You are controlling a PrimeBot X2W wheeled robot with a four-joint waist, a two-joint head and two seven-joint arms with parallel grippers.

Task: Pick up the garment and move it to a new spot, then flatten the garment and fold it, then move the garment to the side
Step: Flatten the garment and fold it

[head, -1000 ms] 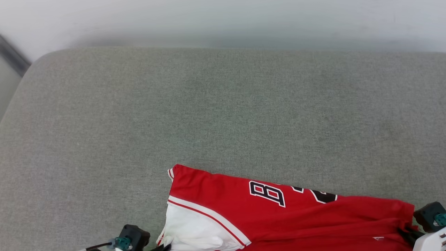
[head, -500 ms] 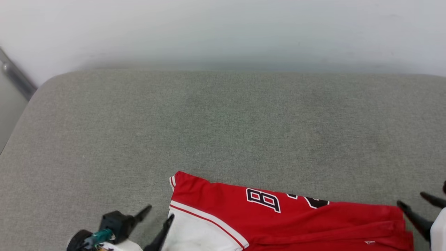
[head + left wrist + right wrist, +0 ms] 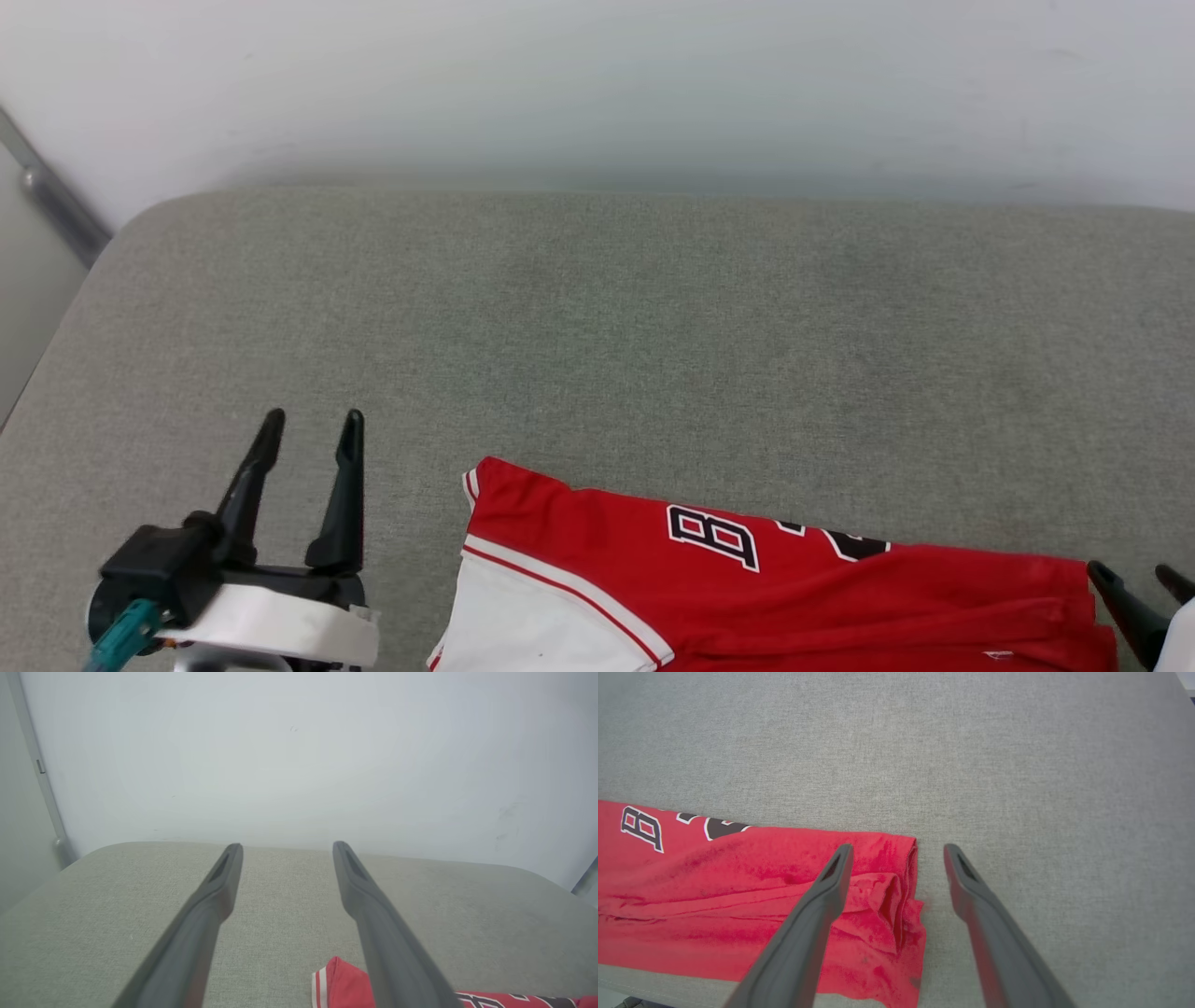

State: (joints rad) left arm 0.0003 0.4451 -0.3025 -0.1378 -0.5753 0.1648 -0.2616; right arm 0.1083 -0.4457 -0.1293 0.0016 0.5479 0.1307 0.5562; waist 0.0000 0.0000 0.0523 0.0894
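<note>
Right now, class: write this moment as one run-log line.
garment: lying unheld on grey cushion | left gripper: open, beside it | right gripper: open, at its end

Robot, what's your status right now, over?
Left gripper open, empty. Right gripper open, empty. Garment lying on grey cushion. Nothing in the way.

The garment (image 3: 840,597) is matt cloth, the cushion (image 3: 597,355) rough-woven.

You can read one character on the red garment (image 3: 840,597): a black, white-edged letter B (image 3: 714,539) on its upper layer. Next to it you see only black fragments of further characters (image 3: 845,544), partly covered by red cloth and unreadable.
</note>
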